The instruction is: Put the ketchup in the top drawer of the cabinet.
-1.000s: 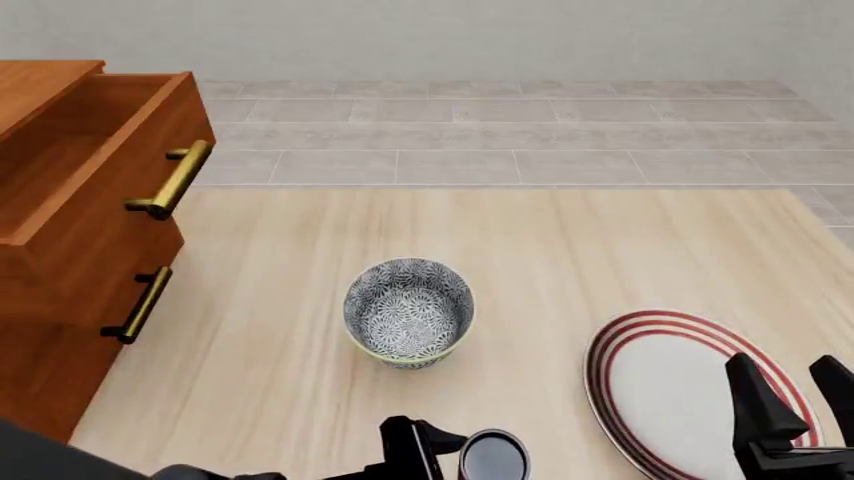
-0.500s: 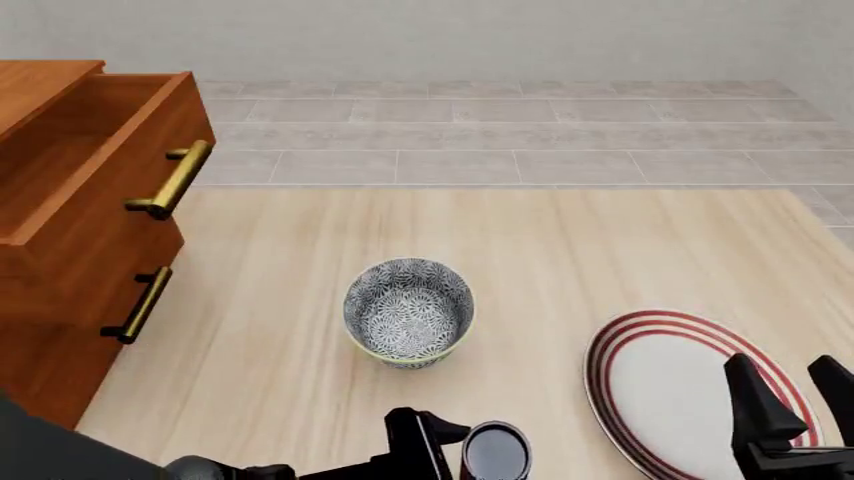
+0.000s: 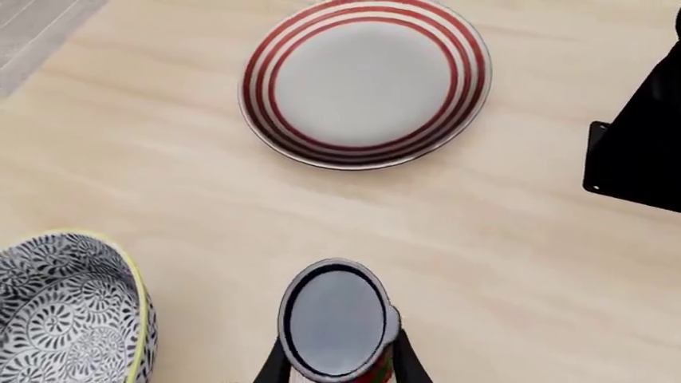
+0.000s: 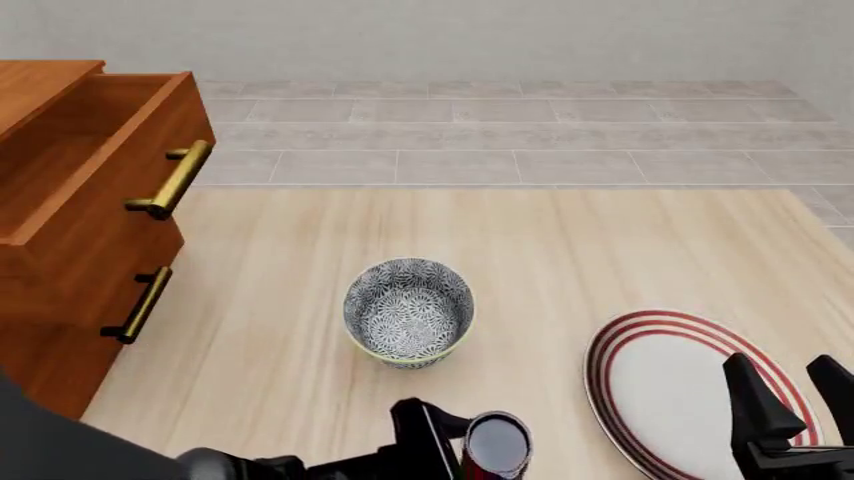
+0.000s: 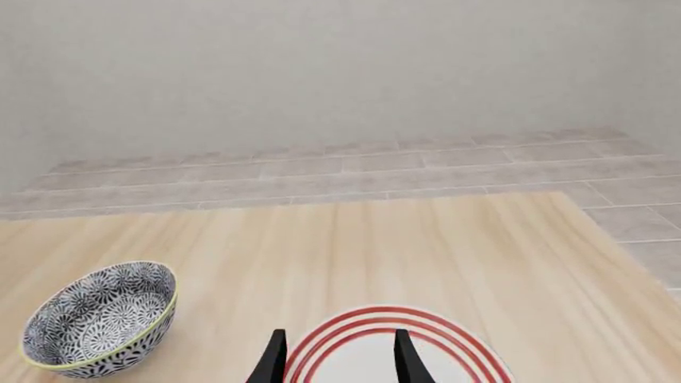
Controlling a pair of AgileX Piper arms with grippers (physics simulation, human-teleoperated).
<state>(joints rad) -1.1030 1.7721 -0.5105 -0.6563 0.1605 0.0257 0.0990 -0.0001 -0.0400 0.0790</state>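
Through the left wrist camera I look down along my left pincer point(image 3: 338, 369), whose two dark fingers sit tight against either side of the ketchup point(image 3: 334, 319); only its dark round top and a sliver of red label show, so I judge the can is clamped upright to keep it from tipping on the way to the drawer. The patterned bowl point(image 3: 66, 309) sits near it on the pale wooden bench point(image 3: 149, 159), and the red-striped plate point(image 3: 366, 80) lies farther off, with a black part of my other arm at the picture's edge. From the front camera, the ketchup point(image 4: 497, 446) is at the near edge of the bench, just in front of the bowl point(image 4: 408, 311), held by the left pincer point(image 4: 461, 455). The cabinet point(image 4: 54, 390) stands at the far left, its top drawer point(image 4: 114, 175) pulled open and ready, well apart from the can. Compared with half a second ago, the can looks slightly higher and tilted, with red label now showing, and more of the left arm has come into view. My right pincer point(image 4: 797, 398) rests over the plate point(image 4: 667, 385), unmoved. Through the right wrist camera, the right pincer point(image 5: 335, 355) is moderately open and holds nothing, parked out of the way above the plate point(image 5: 383, 351).
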